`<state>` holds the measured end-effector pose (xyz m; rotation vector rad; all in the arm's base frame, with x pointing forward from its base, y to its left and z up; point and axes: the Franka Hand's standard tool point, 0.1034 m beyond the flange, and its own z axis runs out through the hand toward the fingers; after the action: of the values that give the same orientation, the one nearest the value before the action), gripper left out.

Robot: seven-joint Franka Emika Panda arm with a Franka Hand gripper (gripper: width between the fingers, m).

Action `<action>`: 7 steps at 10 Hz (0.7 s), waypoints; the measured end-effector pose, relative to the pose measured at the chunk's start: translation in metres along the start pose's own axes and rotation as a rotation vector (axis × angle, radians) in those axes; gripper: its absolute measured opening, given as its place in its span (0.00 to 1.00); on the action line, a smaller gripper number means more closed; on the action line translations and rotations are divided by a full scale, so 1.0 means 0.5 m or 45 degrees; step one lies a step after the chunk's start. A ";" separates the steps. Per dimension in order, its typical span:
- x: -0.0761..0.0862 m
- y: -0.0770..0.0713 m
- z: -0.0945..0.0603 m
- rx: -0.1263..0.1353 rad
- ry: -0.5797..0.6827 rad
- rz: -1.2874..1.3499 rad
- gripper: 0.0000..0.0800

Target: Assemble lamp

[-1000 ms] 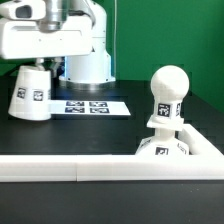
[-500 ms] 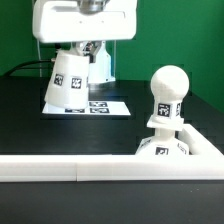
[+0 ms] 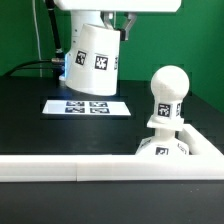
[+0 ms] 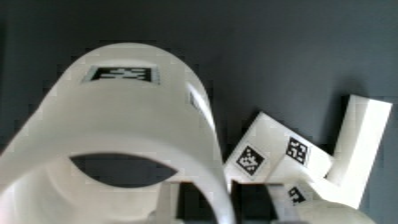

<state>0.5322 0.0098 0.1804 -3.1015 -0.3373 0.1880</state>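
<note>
Gripper-held (image 3: pixel 101 17) shade (image 3: pixel 96 60) above marker board (image 3: pixel 88 105)

One shade (image 3: pixel 95 58). One bulb (image 3: pixel 167 95). One base (image 3: pixel 165 148). One marker board (image 3: pixel 88 105), four tags on it. One gripper (image 4: pixel 237 196). One table (image 3: pixel 25 125).

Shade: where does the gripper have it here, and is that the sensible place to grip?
The shade hangs lifted above the marker board, held near its upper end from above. In the wrist view, the gripper appears to pinch the wall at the open rim. That seems sensible: the tapered body is wide, while the thin rim wall fits between the fingers.
</note>
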 end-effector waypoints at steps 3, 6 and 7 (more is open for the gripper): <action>-0.002 0.000 0.004 0.001 -0.006 0.000 0.06; -0.005 -0.038 -0.007 0.185 -0.068 0.196 0.06; 0.017 -0.050 -0.028 0.218 -0.082 0.240 0.06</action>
<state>0.5369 0.0361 0.1940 -2.9584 -0.0260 0.3034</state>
